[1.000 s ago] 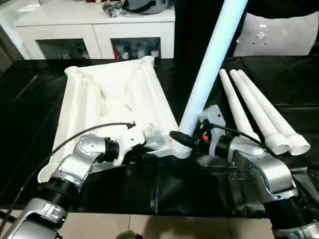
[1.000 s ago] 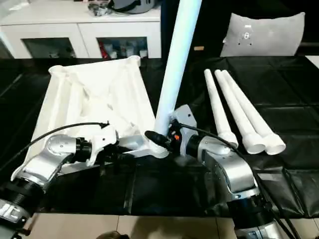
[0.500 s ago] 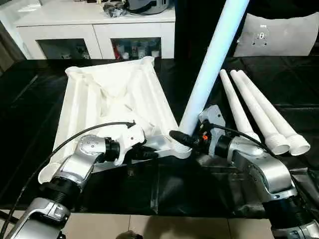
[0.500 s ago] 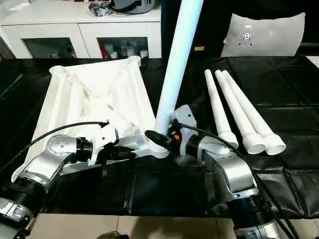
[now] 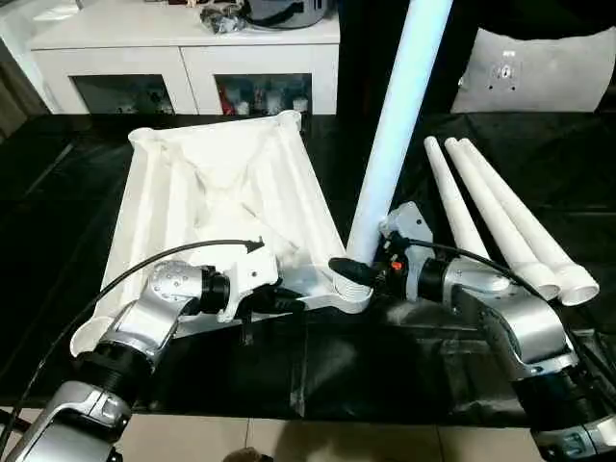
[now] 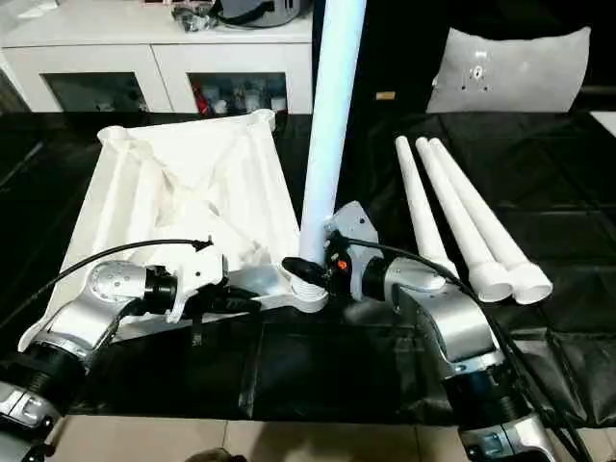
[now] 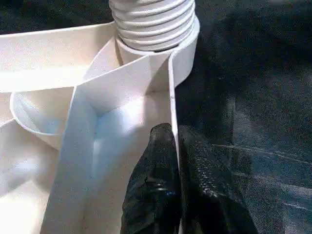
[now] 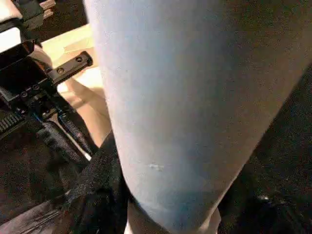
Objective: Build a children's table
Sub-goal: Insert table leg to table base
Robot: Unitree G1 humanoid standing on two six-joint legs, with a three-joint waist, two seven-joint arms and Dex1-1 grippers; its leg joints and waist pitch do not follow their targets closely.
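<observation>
My right tool [image 5: 364, 276] is clamped round the foot of the upright leg [image 5: 397, 125], whose long axis rises nearly vertical from the near corner socket [image 7: 155, 46] of the upturned table top [image 5: 217, 207], ribbed end seated in it. My left tool [image 7: 176, 161] is pinched shut on the top's rim just beside that socket. Three spare legs [image 5: 505, 226] lie side by side on the black-covered counter [image 5: 385, 356] off my right arm; a white cabinet [image 5: 183, 58] stands behind.

Left claw [image 7: 176, 146] pinched closed; right claw [image 5: 358, 274] clamped, forearms converging.
</observation>
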